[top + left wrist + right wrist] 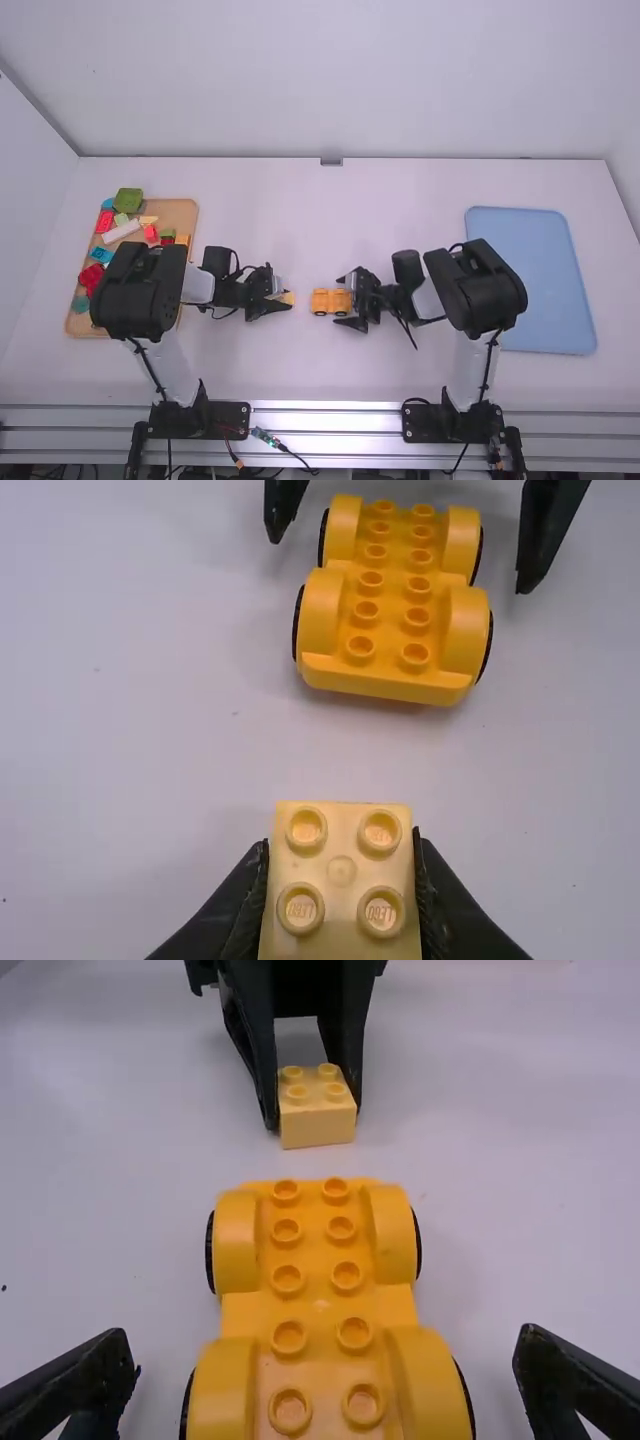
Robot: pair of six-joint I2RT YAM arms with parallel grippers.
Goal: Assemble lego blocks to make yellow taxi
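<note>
Spread wide, the right gripper (346,302) straddles the yellow wheeled base (320,1305) with a gap each side; the left gripper (279,298) is pinched onto a paler yellow block (340,880) near the base's end. High view adds the blue tray (530,280) and wooden tray (181,213) of colored bricks (128,200), the wrist views round studs. Behind the white table (260,220) rises a pale wall (330,80).

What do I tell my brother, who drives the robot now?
Left end effector: shut on the pale-yellow four-stud block.
Right end effector: open, either side of the yellow wheeled car base, not touching it.
Wooden tray: more blocks.
Done: block gripped; base on the table, studs bare.
To do: probably press the block onto the base, then add other parts.
</note>
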